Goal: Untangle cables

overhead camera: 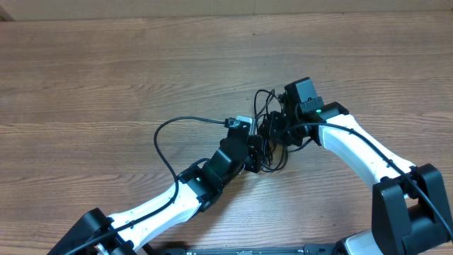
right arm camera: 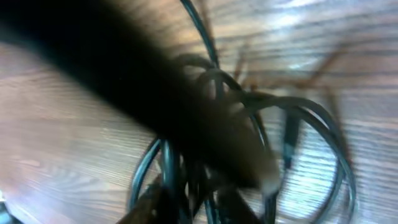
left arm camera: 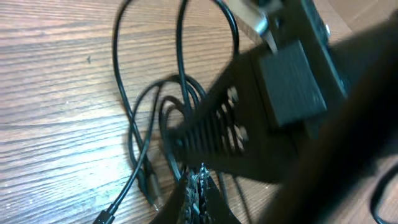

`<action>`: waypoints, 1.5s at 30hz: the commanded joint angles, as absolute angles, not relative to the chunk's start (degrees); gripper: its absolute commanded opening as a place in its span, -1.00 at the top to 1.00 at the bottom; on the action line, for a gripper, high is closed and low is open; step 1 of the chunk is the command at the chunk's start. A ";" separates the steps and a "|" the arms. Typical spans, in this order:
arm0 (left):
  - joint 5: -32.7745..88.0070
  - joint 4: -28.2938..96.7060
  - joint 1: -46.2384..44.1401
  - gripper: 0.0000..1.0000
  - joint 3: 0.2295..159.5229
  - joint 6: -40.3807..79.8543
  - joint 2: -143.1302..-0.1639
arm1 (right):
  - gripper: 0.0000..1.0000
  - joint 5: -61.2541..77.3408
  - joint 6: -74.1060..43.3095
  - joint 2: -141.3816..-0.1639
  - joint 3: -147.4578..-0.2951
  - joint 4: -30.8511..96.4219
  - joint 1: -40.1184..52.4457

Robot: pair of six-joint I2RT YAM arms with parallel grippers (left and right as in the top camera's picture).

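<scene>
Several thin black cables (left arm camera: 166, 121) lie tangled on the wood-grain table (overhead camera: 106, 71).

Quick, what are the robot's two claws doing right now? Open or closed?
Left gripper: looks shut, pinching the cables.
Right gripper: slightly open, down among the cables.

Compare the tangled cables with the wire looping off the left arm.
The cables are bunched in many overlapping loops; the arm wire makes one wide, open loop. The cables end in small loose plugs; the arm wire runs from the left gripper along the arm and out of view. Both are black.
</scene>
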State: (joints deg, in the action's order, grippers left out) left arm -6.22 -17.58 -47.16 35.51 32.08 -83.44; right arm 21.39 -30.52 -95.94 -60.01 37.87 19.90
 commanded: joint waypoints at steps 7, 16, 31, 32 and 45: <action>-14.37 -17.80 -44.62 0.91 35.51 33.17 -73.34 | 0.39 18.46 -30.11 -94.50 -61.14 42.44 19.75; -16.51 -16.71 -37.76 0.92 35.51 33.76 -65.41 | 0.30 9.32 -30.15 -94.52 -61.14 47.37 19.75; -9.98 -2.74 -11.00 0.92 35.53 34.52 -51.75 | 0.11 0.93 -31.90 -94.52 -61.10 49.67 19.75; -10.66 -0.54 -9.56 0.92 35.53 35.68 -51.81 | 0.11 0.91 -31.88 -94.52 -61.10 49.69 19.75; -1.78 10.55 18.44 0.91 35.53 41.85 -52.07 | 0.37 -13.45 -44.01 -94.52 -61.08 56.38 18.09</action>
